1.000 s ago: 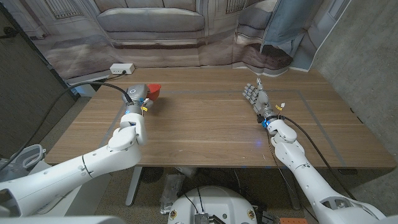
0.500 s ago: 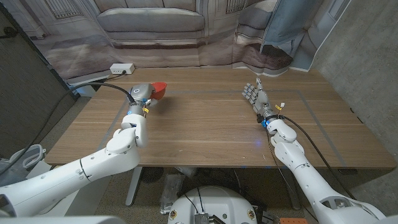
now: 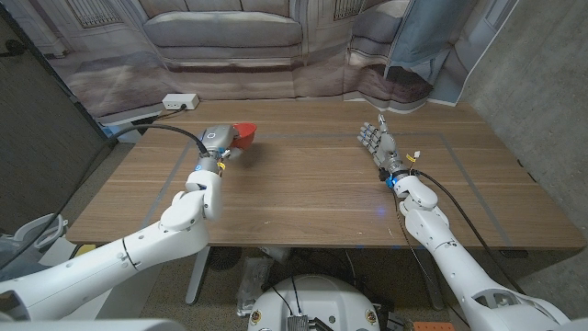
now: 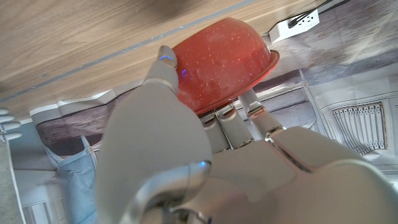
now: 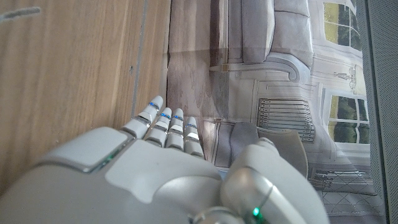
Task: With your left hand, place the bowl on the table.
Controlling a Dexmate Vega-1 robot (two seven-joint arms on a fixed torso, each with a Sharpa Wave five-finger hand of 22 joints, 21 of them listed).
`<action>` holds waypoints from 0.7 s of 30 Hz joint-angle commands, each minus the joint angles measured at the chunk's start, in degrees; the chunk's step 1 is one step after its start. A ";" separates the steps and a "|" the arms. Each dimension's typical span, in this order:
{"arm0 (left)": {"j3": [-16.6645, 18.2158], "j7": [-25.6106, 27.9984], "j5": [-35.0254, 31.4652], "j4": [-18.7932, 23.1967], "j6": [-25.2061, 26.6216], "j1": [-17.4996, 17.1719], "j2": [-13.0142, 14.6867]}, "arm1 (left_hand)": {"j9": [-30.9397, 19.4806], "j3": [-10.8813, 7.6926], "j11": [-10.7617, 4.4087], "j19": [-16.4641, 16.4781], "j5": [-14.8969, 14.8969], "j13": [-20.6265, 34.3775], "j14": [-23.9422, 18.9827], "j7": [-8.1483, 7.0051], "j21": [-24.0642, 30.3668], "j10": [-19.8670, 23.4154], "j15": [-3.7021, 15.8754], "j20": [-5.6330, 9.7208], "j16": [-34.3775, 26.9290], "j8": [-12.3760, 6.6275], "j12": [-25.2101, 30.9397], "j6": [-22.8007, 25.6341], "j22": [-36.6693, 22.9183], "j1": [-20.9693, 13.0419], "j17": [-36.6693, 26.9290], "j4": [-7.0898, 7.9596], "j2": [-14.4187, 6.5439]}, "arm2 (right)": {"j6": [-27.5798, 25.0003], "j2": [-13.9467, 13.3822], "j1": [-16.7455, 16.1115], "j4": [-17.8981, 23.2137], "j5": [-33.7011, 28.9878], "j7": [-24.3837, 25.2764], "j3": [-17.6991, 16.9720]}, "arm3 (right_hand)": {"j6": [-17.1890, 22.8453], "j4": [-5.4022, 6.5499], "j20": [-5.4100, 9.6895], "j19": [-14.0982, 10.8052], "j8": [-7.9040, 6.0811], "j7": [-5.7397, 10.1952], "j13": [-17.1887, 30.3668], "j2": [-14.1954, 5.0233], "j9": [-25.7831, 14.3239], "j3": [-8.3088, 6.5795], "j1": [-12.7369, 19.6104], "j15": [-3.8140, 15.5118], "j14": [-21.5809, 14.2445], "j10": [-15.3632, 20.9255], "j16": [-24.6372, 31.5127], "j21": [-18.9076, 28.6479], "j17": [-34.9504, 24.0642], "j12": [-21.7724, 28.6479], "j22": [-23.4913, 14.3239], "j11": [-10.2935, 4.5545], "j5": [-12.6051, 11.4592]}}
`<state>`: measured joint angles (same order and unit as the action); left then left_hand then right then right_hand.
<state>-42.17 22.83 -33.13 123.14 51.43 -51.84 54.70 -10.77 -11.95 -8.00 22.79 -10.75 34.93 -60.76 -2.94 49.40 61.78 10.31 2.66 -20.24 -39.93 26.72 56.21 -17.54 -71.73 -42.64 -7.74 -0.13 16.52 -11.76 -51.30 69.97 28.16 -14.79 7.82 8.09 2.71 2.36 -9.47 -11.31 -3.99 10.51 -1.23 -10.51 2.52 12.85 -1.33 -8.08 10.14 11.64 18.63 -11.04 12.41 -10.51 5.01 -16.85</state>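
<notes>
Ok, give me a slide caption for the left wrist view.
Left robot hand grips the red bowl above the wooden table.

In the head view the left hand (image 3: 217,142) covers part of the red bowl (image 3: 243,134). In the left wrist view, the bowl's inside faces away; whether it touches the table (image 4: 74,37) is unclear.

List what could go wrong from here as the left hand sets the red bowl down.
1. The red speckled bowl is gripped by the left hand at one side, thumb over its outer wall, so it may tip or slip when released.
2. It hangs near the wooden table's far left part, close to the white power strip on the corner; drifting outward could miss the tabletop.
</notes>
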 commanded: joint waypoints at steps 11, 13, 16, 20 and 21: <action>2.43 -0.70 -3.72 1.21 -4.59 -4.00 -1.12 | -1.54 -1.72 -0.61 -0.34 -0.40 0.44 -0.83 2.69 0.89 1.19 2.85 4.91 0.26 -0.92 -0.34 3.24 0.28 -2.50 -0.57 1.11 -2.86 | 0.30 0.30 0.44 -0.43 -0.05 -0.37 0.19 | 0.14 -0.03 1.65 -0.63 0.07 -0.12 0.19 -0.40 -0.18 0.48 0.18 -0.13 -0.39 0.36 -0.17 -0.34 -0.24 -0.17 -0.22 0.00 0.08; 2.72 -0.58 -3.91 1.37 -5.16 -4.39 -1.09 | -1.65 -1.74 -0.46 -0.38 -0.40 0.49 -0.81 2.60 1.01 1.18 2.86 4.90 0.34 -0.99 -0.39 3.19 0.36 -2.50 -0.64 1.10 -2.83 | 0.29 0.27 0.41 -0.35 -0.07 -0.38 0.21 | 0.15 -0.03 1.64 -0.62 0.07 -0.11 0.19 -0.40 -0.18 0.50 0.18 -0.14 -0.42 0.34 -0.16 -0.39 -0.24 -0.18 -0.22 -0.11 0.08; 3.02 -0.51 -4.16 1.52 -6.14 -4.84 -1.17 | -1.72 -1.79 -0.61 -0.38 -0.40 0.56 -0.81 2.58 1.17 1.21 2.88 4.97 0.41 -1.10 -0.42 3.31 0.43 -2.51 -0.73 1.09 -2.82 | 0.16 0.24 0.34 -0.15 -0.11 -0.26 0.24 | 0.15 -0.04 1.63 -0.66 0.07 -0.10 0.19 -0.42 -0.18 0.52 0.18 -0.10 -0.43 0.33 -0.16 -0.43 -0.24 -0.19 -0.22 0.11 0.09; 3.17 -0.77 -4.71 1.50 -7.41 -5.15 -1.23 | -1.69 -1.87 -0.58 -0.48 -0.40 0.64 -0.79 2.66 1.40 1.26 2.87 4.91 0.55 -1.04 -0.49 3.10 0.58 -2.53 -0.89 1.08 -2.81 | 0.07 0.16 0.20 0.08 -0.16 -0.13 0.27 | 0.16 -0.05 1.62 -0.67 0.07 -0.12 0.19 -0.44 -0.18 0.53 0.20 -0.08 -0.38 0.36 -0.19 -0.48 -0.24 -0.18 -0.23 -0.02 0.09; 3.21 -0.80 -4.82 1.48 -7.76 -5.21 -1.30 | -1.68 -1.89 -0.64 -0.49 -0.40 0.66 -0.79 2.62 1.45 1.15 2.88 4.99 0.57 -1.07 -0.56 3.16 0.61 -2.53 -0.93 1.08 -2.81 | 0.01 0.18 0.15 0.18 -0.14 -0.05 0.27 | 0.16 -0.05 1.66 -0.70 0.07 -0.13 0.19 -0.45 -0.18 0.53 0.20 -0.12 -0.41 0.40 -0.18 -0.49 -0.24 -0.17 -0.23 -0.06 0.09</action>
<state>-39.82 22.11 -36.67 124.22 46.52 -55.60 53.71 -10.77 -12.20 -8.18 22.46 -10.87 35.32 -61.08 -2.98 50.46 61.96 10.63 2.37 -19.92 -40.10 26.44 56.24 -17.01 -71.75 -43.34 -7.98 -0.11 16.79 -11.53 -50.97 69.60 28.16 -15.01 7.97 8.09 2.71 2.04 -9.79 -11.31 -3.99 10.51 -1.23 -10.51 2.52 12.84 -1.33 -8.08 10.13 11.64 18.41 -11.04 12.41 -10.51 5.01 -16.85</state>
